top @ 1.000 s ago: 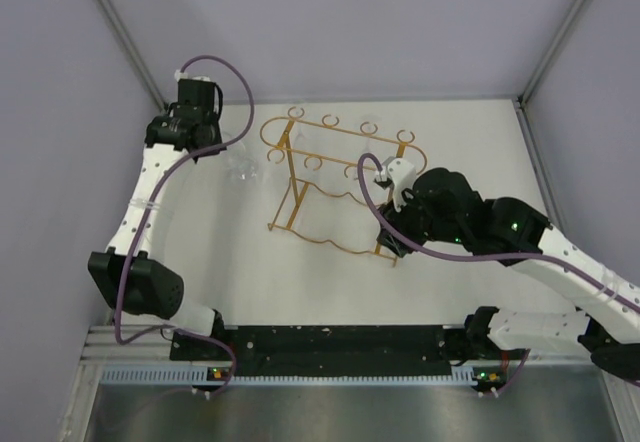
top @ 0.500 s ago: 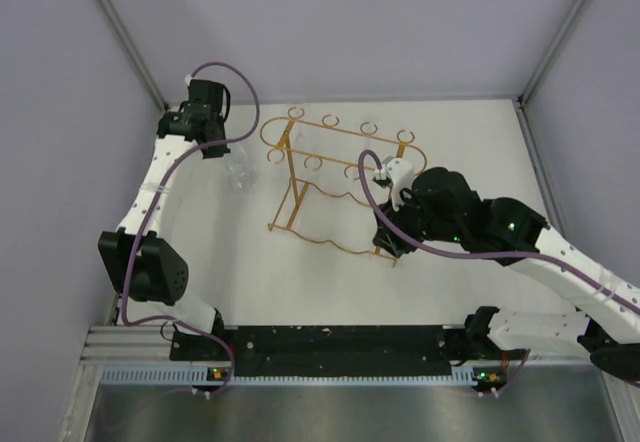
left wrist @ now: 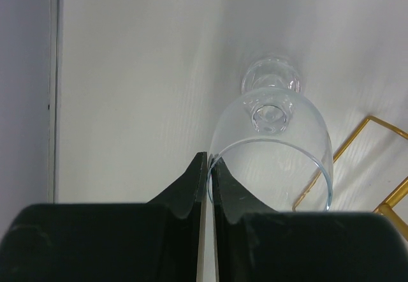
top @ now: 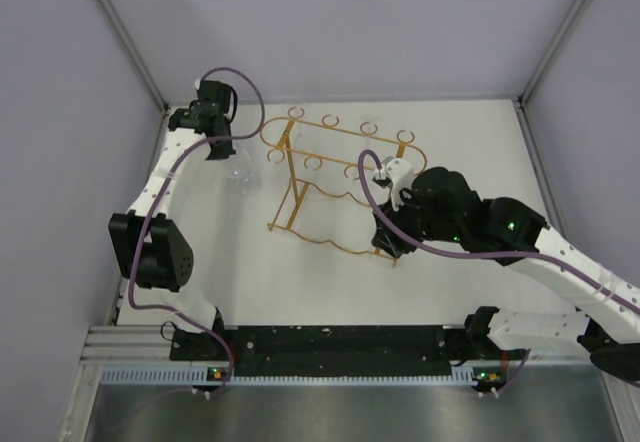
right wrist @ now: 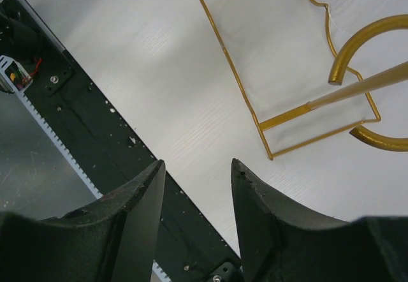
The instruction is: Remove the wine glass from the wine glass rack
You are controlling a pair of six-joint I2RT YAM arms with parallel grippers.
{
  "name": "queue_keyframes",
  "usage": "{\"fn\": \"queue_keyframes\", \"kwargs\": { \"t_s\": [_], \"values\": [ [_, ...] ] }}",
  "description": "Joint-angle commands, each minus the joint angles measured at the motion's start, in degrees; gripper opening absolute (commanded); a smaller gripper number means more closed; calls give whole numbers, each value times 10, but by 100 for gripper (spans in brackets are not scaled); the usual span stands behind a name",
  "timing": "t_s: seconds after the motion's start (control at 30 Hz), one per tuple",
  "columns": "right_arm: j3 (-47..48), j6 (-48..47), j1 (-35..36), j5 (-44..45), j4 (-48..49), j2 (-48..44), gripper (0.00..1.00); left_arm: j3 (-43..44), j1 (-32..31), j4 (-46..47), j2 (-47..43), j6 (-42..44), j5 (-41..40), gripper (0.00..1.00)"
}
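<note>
Rim of wine glass [left wrist: 274, 141] pinched in left gripper [left wrist: 209, 167], beside wine glass rack [right wrist: 370, 81], not on it; right gripper [right wrist: 197, 167] jaws apart nr rack base.

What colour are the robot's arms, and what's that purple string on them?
The left arm and right arm are white tubes with chunky black joints. That string is a purple cable, one looping along each arm. Small green lights glow on the right arm's black part. The fingers are thick, matte black and curved.
</note>
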Motion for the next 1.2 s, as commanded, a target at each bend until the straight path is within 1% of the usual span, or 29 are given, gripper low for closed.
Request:
{"fn": "queue_keyframes", "kwargs": {
  "t_s": [0.0, 0.27, 0.43, 0.7, 0.83, 1.03, 1.17],
  "values": [
    [-1, 9, -4, -4, 19, -7, 48, 34, 2, 31, 1, -2, -8, 3],
    [-3, 11, -4, -6, 21, -6, 49, 46, 1, 31, 1, -2, -5, 22],
    [-7, 13, -4, -6, 23, -9, 49, 59, 1, 27, 4, 1, -4, 28],
    [-10, 14, -4, -2, 24, -14, 50, 68, 1, 29, -4, -1, 22, 32],
    [-2, 15, -4, -2, 24, -15, 53, 87, 1, 10, -18, -1, 32, 34],
    [21, 14, -4, -6, 15, -15, 55, 89, 1, 0, -59, -1, 59, 37],
    [47, 19, -4, -39, 7, -23, 56, 83, 1, -6, -90, -6, 97, 38]
  ]
}}
